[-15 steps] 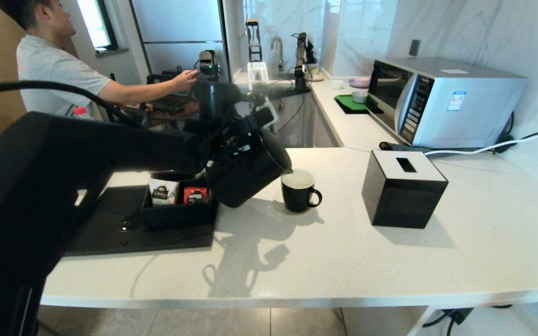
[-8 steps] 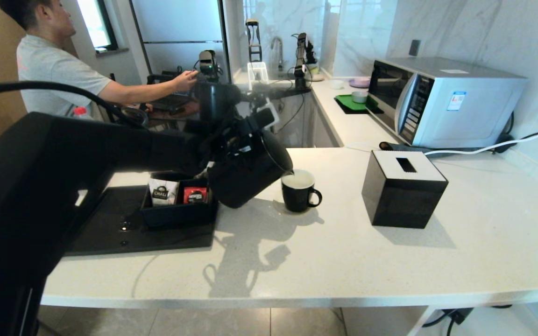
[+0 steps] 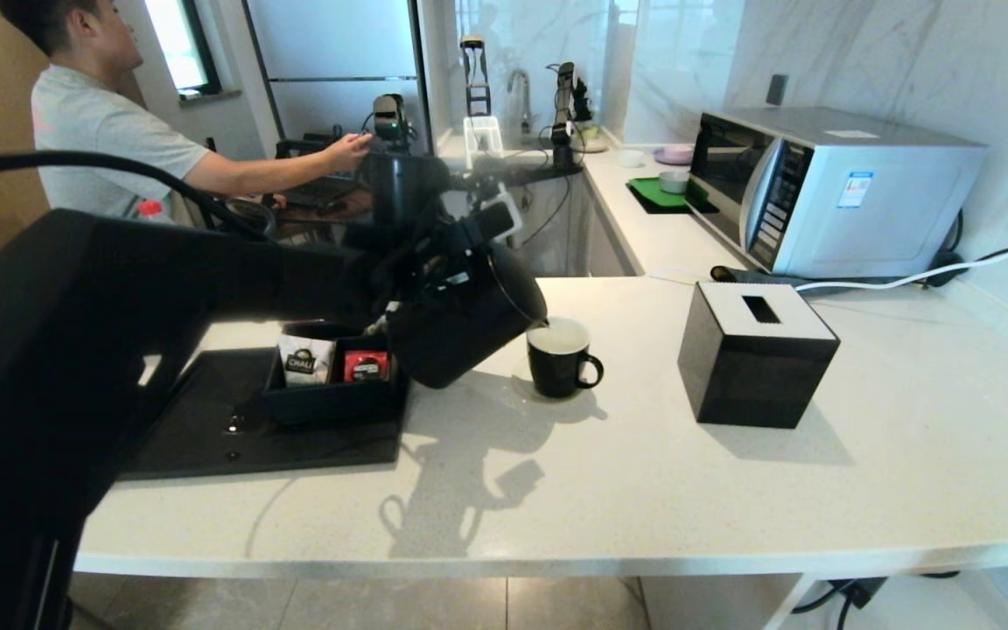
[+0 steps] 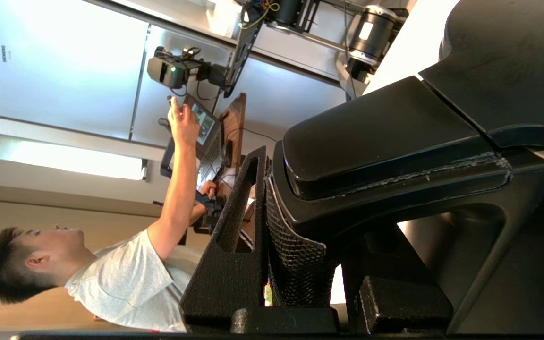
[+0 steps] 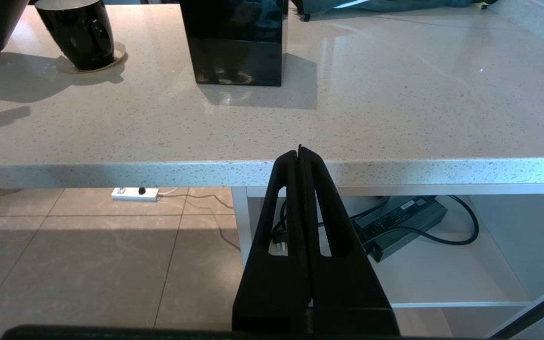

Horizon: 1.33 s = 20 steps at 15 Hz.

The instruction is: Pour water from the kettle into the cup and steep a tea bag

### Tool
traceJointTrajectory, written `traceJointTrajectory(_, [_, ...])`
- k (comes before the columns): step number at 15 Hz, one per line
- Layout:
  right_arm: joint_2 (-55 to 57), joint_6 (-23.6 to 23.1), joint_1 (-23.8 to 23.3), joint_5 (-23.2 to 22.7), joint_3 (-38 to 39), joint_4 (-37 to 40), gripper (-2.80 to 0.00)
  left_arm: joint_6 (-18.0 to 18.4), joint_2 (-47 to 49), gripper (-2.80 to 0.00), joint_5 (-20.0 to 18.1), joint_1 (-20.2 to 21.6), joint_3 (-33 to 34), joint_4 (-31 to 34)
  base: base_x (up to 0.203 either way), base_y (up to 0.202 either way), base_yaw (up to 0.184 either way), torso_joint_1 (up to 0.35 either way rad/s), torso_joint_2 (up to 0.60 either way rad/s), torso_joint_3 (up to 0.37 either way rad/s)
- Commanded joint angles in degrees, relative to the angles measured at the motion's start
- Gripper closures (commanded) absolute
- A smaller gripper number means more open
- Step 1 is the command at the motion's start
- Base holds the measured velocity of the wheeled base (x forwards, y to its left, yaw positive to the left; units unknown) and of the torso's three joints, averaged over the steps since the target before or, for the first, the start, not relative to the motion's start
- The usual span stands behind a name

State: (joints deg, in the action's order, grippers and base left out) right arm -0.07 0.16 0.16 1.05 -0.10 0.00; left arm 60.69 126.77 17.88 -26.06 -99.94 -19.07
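One gripper does the work at this moment: my left gripper (image 3: 447, 262) is clenched around the loop handle of the kettle (image 3: 460, 328), and in the left wrist view the handle sits pressed between my two fingers (image 4: 234, 226). I hold the kettle tilted above the surface (image 3: 644, 490), with its spout just over the near rim of the cup (image 3: 561, 359), which stands between the kettle and the black tissue box (image 3: 758, 354). I judge that the pouring step is in hand. To do it well, I should keep the spout inside the line of the rim, tilt slowly and evenly, and stop before the water comes close to the top, then bring the kettle upright before I move it away, so nothing drips on the surface. To the left of the kettle, a black holder (image 3: 333, 394) carries a white sachet and a red sachet; I cannot see the tea bag itself. My right gripper (image 5: 300, 156) is pressed shut and empty, parked near the front edge of the surface.
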Motion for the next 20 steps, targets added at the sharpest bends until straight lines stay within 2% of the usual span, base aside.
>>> traceJointTrajectory(1, [0.07,0.01,0.02,0.01,0.01,0.00,0.00,0.30,-0.12,0.00,0.13,0.05,0.01,-0.09,0.000,0.000,0.000,0.000,0.00,0.000])
traceJointTrajectory(20, [0.07,0.01,0.02,0.01,0.01,0.00,0.00,0.21,0.23,0.00,0.20,-0.13,0.01,-0.52,0.000,0.000,0.000,0.000,0.00,0.000])
